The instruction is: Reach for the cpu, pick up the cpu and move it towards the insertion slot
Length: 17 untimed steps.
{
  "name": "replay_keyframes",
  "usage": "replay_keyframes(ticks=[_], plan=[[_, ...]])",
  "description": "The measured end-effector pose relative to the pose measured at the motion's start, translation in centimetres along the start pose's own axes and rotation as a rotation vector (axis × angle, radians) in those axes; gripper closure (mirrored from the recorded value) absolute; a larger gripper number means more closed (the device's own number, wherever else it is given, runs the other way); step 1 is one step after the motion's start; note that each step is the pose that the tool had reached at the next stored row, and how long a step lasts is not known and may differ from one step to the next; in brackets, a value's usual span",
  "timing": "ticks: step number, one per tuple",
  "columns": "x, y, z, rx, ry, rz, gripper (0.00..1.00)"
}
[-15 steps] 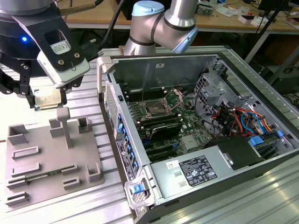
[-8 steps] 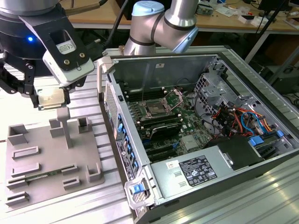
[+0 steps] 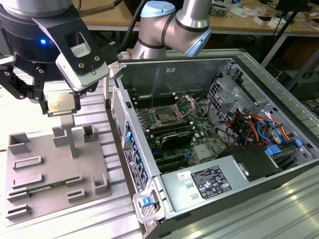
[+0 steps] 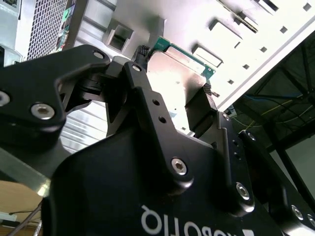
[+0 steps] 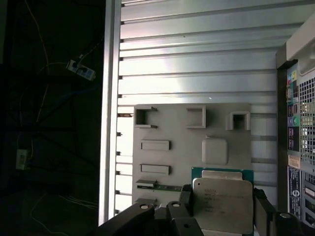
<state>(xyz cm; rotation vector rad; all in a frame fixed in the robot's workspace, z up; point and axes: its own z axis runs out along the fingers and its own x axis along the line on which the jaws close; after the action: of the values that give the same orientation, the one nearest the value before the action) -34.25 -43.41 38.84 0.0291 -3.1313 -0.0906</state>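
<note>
The cpu (image 3: 62, 102) is a flat square chip with a pale silvery top. It hangs level in the air above the back of the grey tray (image 3: 45, 164), at the exterior view's left. My gripper (image 3: 61, 107) is shut on it, one black finger on each opposite edge. In both wrist views the cpu (image 5: 221, 196) (image 4: 172, 78) sits between the fingers (image 5: 186, 195), with a green rim showing at one side. The insertion slot (image 3: 166, 117), a dark square socket in a silvery frame, lies on the green motherboard inside the open computer case, well to the exterior view's right of the gripper.
The grey tray (image 5: 172, 128) carries raised blocks, rectangular recesses and a thin memory stick (image 5: 157, 187). The computer case's side wall (image 3: 127, 144) stands between tray and motherboard. Cables and drive cages (image 3: 249, 119) crowd the case at the exterior view's right. Ribbed aluminium table (image 5: 197, 64) surrounds everything.
</note>
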Motion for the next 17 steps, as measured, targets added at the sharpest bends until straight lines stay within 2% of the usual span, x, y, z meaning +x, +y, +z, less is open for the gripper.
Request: replay_keyframes(ticks=[4, 17], plan=[[-0.32, -0.01, -0.01, 0.0001, 0.0000, 0.000, 0.45], [-2.03, -0.04, -0.02, 0.0000, 0.0000, 0.000, 0.45]])
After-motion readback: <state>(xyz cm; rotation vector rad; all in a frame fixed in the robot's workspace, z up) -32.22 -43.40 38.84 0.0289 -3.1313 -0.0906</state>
